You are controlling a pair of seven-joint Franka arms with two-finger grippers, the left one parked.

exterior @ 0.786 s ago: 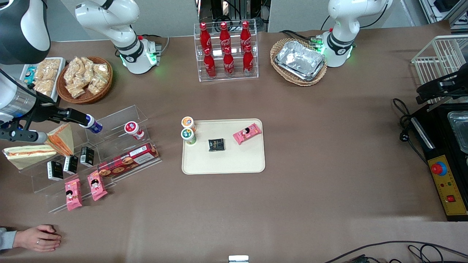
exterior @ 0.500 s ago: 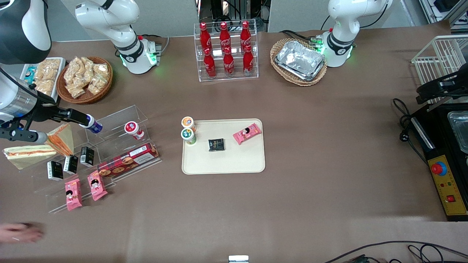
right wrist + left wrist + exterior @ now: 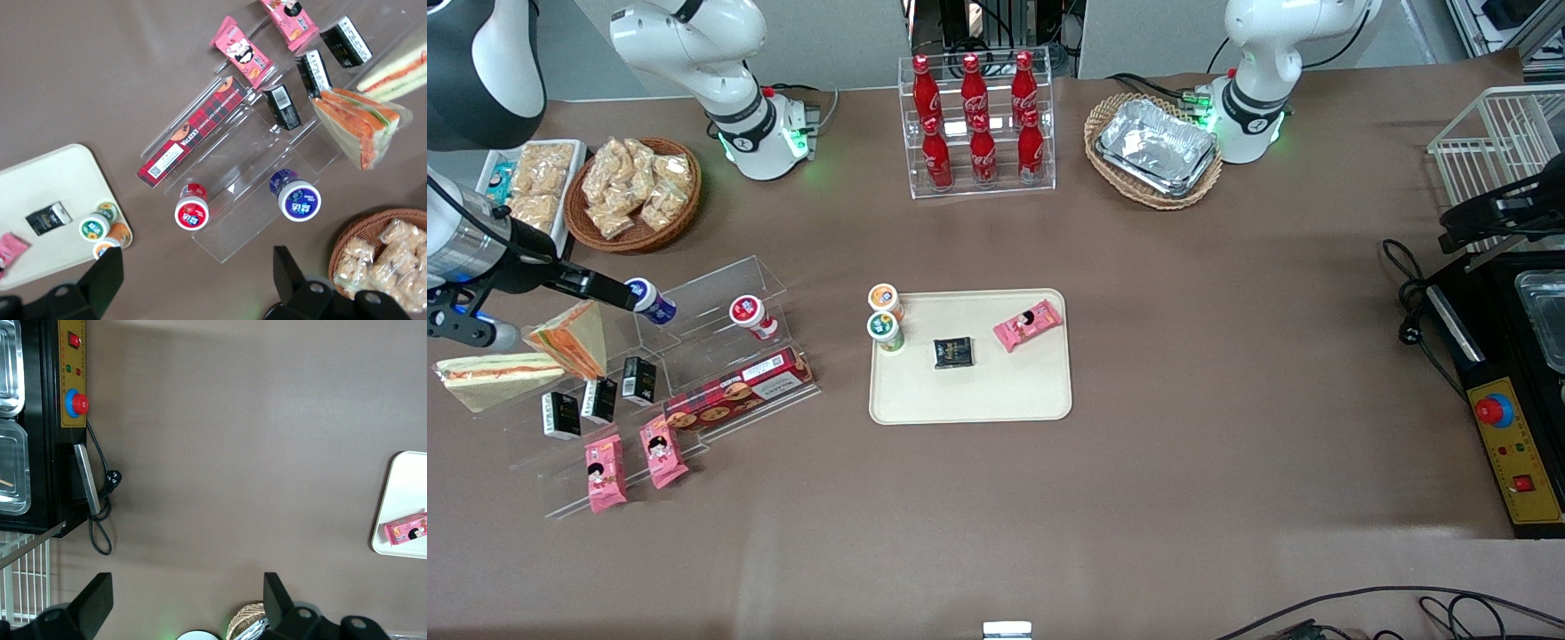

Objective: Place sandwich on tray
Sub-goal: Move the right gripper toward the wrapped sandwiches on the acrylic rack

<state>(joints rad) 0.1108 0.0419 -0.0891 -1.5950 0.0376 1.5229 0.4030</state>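
"What did the front view show of the sandwich?"

"It lay on the clear acrylic stand, at the working arm's end of the table, well apart from the tray. Just beside it sat another wedge sandwich with broad orange layers. The gripper hovered above that pair with its fingers spread wide and nothing between them."

"And the tray?"

"It sat near the middle of the table, holding a black packet, a pink snack packet and two small lidded cups along one edge. None of it touched the sandwich."

"What about the left wrist view?"

"Only a rounded corner of the tray appeared, with the pink snack packet on it. The sandwich was not visible there."

"And the right wrist view?"

"The gripper looked down on the acrylic stand, its two fingers far apart and empty. A blue-lidded cup and a red-lidded cup stood on the stand, near a red tartan biscuit box. The sandwich showed as a pale edge with a thin red line, just beside the orange-layered wedge sandwich. The tray lay well apart from it."
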